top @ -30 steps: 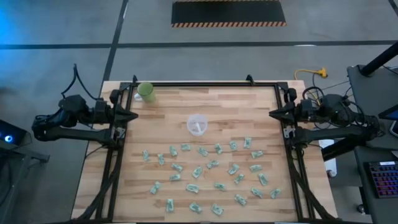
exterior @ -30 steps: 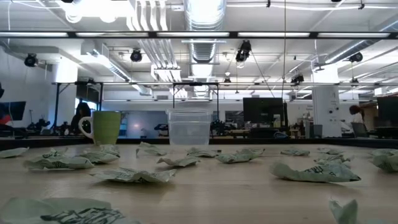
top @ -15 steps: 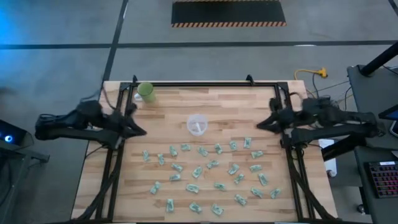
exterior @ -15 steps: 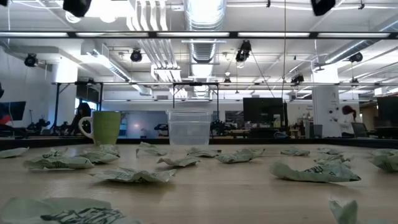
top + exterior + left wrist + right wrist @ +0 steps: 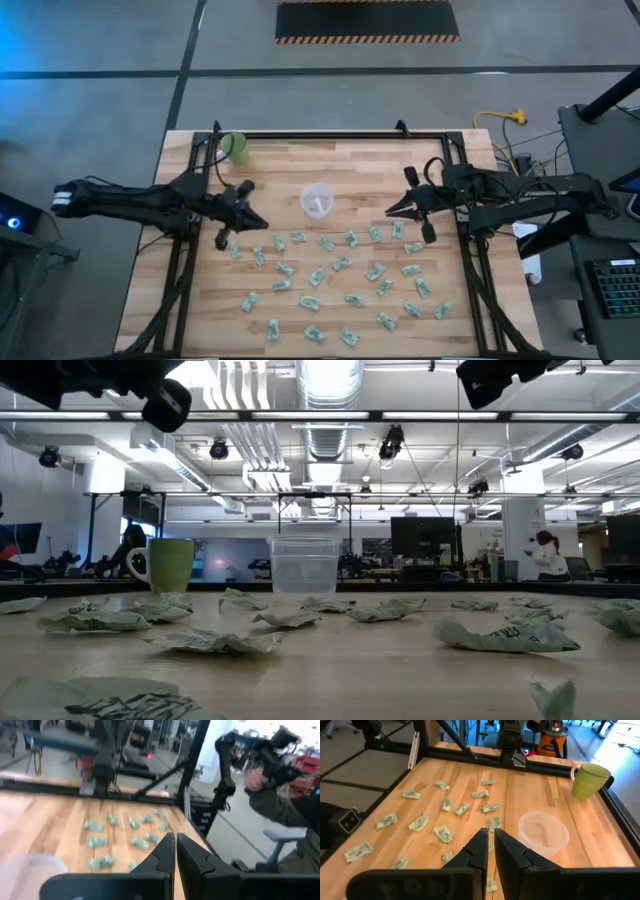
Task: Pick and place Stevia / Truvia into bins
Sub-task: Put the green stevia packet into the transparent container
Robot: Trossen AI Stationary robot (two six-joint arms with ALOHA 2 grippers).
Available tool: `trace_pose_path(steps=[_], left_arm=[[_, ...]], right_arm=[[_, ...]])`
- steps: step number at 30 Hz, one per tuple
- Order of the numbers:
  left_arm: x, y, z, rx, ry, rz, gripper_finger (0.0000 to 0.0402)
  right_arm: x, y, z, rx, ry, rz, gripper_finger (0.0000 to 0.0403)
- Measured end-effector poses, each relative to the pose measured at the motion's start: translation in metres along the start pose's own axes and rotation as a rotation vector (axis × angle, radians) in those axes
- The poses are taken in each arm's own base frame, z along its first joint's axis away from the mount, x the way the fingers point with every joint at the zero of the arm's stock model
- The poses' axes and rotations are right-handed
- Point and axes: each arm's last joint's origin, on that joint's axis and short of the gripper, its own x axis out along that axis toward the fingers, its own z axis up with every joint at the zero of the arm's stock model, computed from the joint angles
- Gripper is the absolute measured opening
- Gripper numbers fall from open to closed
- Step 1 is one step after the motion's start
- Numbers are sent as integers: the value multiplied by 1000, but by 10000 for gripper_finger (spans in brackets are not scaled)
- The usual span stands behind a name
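Left gripper [image 5: 248,207] left of centre frame, fingers pressed together, empty. Right gripper [image 5: 398,207] right of centre, likewise closed. Clear cup [image 5: 317,199] midway between them (packets [image 5: 330,280] scattered below across the table [image 5: 300,160]).

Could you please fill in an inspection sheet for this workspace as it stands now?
Surface: wooden table inside a black frame.
Job's things: Stevia packets scattered over the near half of the table; clear cup upright at centre, something white inside.
Clutter: green mug at the far-left corner.
Grippers: left gripper over the table left of the clear cup, fingers shut, empty; right gripper to its right, shut, empty.
Cables: yellow cable on the floor beyond the far-right corner.
Surroundings: a person beside the table, holding control handles.
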Motion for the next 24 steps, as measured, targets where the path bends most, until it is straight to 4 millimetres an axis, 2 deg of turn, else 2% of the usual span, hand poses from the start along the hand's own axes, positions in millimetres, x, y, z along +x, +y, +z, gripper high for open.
trace_pose_path(steps=[9, 15, 20, 24], left_arm=[[27, 13, -18, -19, 101, 26, 0], [42, 27, -35, 15, 179, 213, 0], [53, 32, -50, 17, 271, 198, 0], [57, 34, -55, 65, 299, 180, 0]], right_arm=[[2, 0, -6, -26, 18, 2, 22], [3, 1, -19, -43, 111, 10, 22], [3, 0, -30, -37, 202, -37, 22], [4, -1, -35, -42, 233, -83, 22]])
